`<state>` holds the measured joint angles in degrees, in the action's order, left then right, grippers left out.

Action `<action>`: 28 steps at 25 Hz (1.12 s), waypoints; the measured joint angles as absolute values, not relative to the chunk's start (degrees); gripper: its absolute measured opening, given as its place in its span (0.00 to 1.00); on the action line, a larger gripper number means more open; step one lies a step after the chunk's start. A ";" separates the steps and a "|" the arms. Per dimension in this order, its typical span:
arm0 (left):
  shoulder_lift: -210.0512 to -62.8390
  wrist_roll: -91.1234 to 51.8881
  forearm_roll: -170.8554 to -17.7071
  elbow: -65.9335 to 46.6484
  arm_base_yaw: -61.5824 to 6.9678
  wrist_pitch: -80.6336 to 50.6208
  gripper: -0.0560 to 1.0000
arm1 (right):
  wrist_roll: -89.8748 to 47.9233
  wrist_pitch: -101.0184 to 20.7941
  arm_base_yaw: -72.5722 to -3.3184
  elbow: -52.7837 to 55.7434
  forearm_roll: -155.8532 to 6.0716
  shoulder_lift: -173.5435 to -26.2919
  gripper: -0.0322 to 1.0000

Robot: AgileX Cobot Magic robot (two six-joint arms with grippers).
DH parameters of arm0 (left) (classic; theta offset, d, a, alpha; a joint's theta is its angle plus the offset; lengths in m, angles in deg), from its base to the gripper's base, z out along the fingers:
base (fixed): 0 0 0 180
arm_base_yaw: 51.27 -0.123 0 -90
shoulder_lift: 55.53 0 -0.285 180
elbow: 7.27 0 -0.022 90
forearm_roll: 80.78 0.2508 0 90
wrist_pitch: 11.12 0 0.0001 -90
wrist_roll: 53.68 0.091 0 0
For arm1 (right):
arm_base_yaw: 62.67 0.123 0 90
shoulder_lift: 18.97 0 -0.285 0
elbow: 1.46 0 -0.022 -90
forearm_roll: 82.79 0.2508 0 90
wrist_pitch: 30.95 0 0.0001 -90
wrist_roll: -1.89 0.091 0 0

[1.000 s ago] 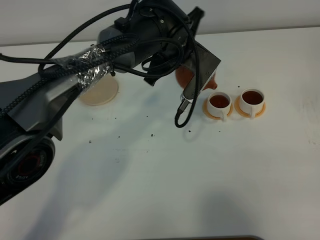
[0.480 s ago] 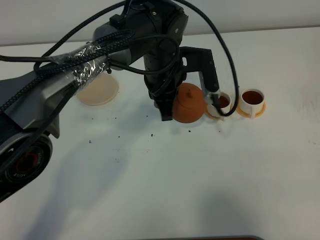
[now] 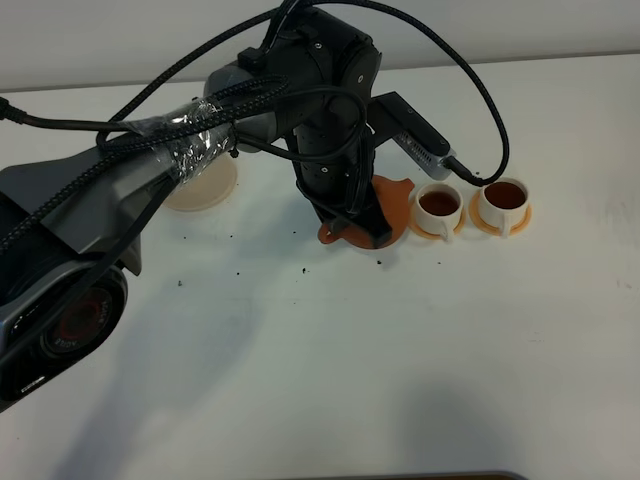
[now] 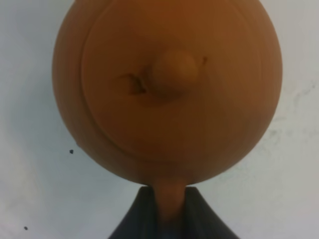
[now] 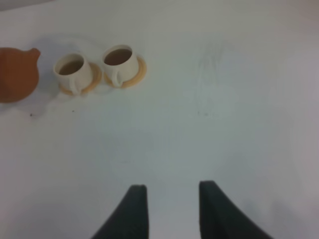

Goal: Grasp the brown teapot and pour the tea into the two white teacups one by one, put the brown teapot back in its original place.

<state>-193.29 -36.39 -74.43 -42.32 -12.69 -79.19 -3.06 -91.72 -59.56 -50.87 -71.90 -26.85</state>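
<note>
With both cups [image 3: 438, 205] [image 3: 503, 197] holding tea [image 5: 118, 56], pouring appears complete; what remains is returning the teapot [image 4: 167, 89] to the beige coaster [image 3: 205, 185], which lies well apart, beyond the arm on the left. The teapot sits just beside the nearer cup, largely hidden under the left arm in the high view. Its spout [image 3: 400, 186] points toward the cups and its handle [image 4: 169, 204] away from them, so the long axis runs roughly along the cup row; the knob faces up. The left gripper [image 4: 167, 219] is closed on the handle. The right gripper [image 5: 169, 209] hangs parted and empty, away from the cups.
</note>
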 joint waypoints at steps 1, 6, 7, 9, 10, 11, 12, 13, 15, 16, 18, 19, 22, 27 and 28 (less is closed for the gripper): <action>-193.17 -36.67 -74.79 -42.32 -12.69 -79.19 0.15 | -3.06 -91.72 -59.56 -50.87 -71.90 -26.85 0.27; -189.81 -38.78 -75.54 -42.32 -13.41 -79.21 0.15 | -3.06 -91.72 -59.56 -50.87 -71.90 -26.85 0.27; -188.85 -39.13 -75.72 -42.32 -14.09 -79.21 0.15 | -3.06 -91.72 -59.56 -50.87 -71.90 -26.85 0.27; -186.67 -40.33 -75.91 -42.26 -16.04 -79.25 0.15 | -3.06 -91.72 -59.56 -50.87 -71.90 -26.85 0.27; -185.77 -41.10 -75.96 -42.26 -17.00 -79.25 0.15 | -3.06 -91.72 -59.56 -50.87 -71.90 -26.85 0.27; -185.09 -41.97 -76.03 -42.13 -18.16 -79.25 0.15 | -3.06 -91.72 -59.56 -50.87 -71.90 -26.85 0.27; -184.22 -42.56 -76.15 -41.71 -19.35 -79.25 0.15 | -3.06 -91.72 -59.56 -50.87 -71.90 -26.85 0.27; -183.41 -43.24 -76.20 -41.10 -20.38 -79.25 0.15 | -3.06 -91.72 -59.56 -50.87 -71.90 -26.85 0.27; -181.93 -44.48 -76.50 -39.36 -22.88 -79.25 0.15 | -3.06 -91.72 -59.56 -50.87 -71.90 -26.85 0.27; -181.06 -44.74 -76.51 -38.01 -24.22 -79.25 0.15 | -3.06 -91.72 -59.56 -50.87 -71.90 -26.85 0.27; -179.50 -45.15 -76.51 -35.12 -26.89 -79.25 0.15 | -3.06 -91.72 -59.56 -50.87 -71.90 -26.85 0.27; -178.72 -45.36 -76.36 -33.48 -28.37 -79.25 0.15 | -3.06 -91.72 -59.56 -50.87 -71.90 -26.85 0.27; -177.18 -46.20 -76.04 -28.97 -32.11 -79.20 0.15 | -3.06 -91.72 -59.56 -50.87 -71.90 -26.85 0.27; -176.77 -46.59 -75.89 -20.89 -37.25 -77.80 0.15 | -3.06 -91.72 -59.56 -50.87 -71.90 -26.85 0.27; -176.77 -46.66 -75.89 -19.26 -38.02 -76.43 0.15 | -3.06 -91.72 -59.56 -50.87 -71.90 -26.85 0.27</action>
